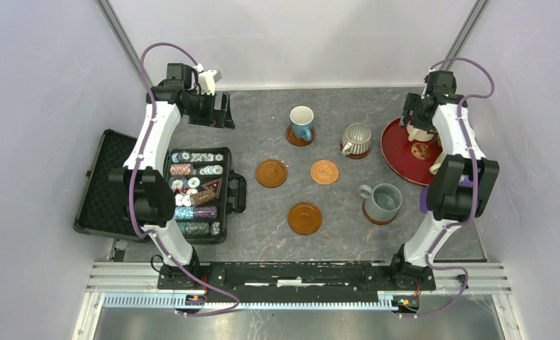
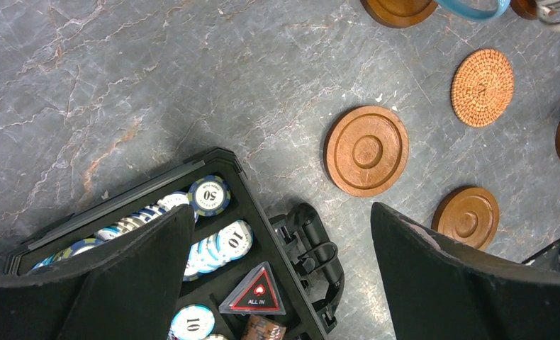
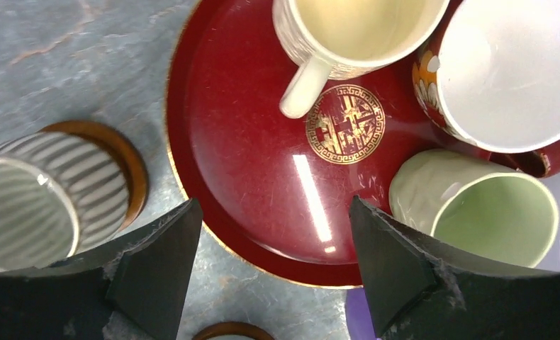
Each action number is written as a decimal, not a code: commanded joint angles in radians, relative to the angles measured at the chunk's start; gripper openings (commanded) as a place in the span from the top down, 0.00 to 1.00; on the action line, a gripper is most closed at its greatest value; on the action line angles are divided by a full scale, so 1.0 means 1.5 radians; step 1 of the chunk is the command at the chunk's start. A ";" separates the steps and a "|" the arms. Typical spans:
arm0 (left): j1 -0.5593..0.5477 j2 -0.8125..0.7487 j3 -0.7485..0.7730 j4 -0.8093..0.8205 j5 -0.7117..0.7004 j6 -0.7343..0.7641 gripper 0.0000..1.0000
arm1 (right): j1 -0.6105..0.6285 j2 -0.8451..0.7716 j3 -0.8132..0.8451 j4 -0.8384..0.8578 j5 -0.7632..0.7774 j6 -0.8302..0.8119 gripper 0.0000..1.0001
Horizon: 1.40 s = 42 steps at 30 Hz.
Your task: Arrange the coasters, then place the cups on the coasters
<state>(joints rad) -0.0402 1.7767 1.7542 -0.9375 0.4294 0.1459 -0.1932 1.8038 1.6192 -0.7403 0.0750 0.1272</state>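
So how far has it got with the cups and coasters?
Done: six round brown coasters are out; the blue ceramic mug, ribbed grey-white mug and grey-blue mug stand on three. In hand: the right arm's open jaws hang over the dark red round tray. Left: its cream-yellow mug, white mug and pale green mug.

Tray (image 3: 249, 142) dark red, gold emblem; mug (image 3: 22, 205) grey-white striped; coaster (image 2: 482, 87) copper, woven.

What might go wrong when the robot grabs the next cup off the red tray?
1. The cream mug, white mug and green mug stand close together on the tray, so the right arm's open fingers might bump a neighbour while closing on one.
2. The ribbed mug on its coaster sits right beside the tray. A cup carried out that way might knock it.
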 commanded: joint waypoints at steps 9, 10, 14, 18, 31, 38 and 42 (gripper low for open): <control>0.004 0.001 0.019 -0.001 -0.017 -0.007 0.00 | 0.005 0.172 0.128 0.036 0.139 0.068 0.27; 0.004 -0.001 0.016 -0.001 -0.020 -0.008 0.00 | 0.005 0.180 0.133 0.042 0.139 0.066 0.28; 0.004 -0.003 0.010 -0.008 -0.030 -0.002 0.00 | 0.005 0.205 0.142 0.073 0.141 0.069 0.32; 0.005 -0.001 0.012 -0.015 -0.036 0.004 0.00 | 0.004 0.222 0.140 0.091 0.148 0.072 0.36; 0.004 0.020 0.048 -0.037 -0.032 0.008 0.00 | -0.006 0.235 0.094 0.130 0.157 0.064 0.51; 0.004 0.026 0.054 -0.038 -0.024 0.007 0.00 | -0.008 0.233 0.083 0.135 0.146 0.057 0.63; 0.004 0.028 0.057 -0.038 -0.022 0.008 0.00 | -0.009 0.228 0.083 0.137 0.134 0.045 0.81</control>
<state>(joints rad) -0.0395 1.8114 1.7924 -0.9962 0.3923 0.1463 -0.2035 2.1464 1.7477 -0.6106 0.3061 0.2146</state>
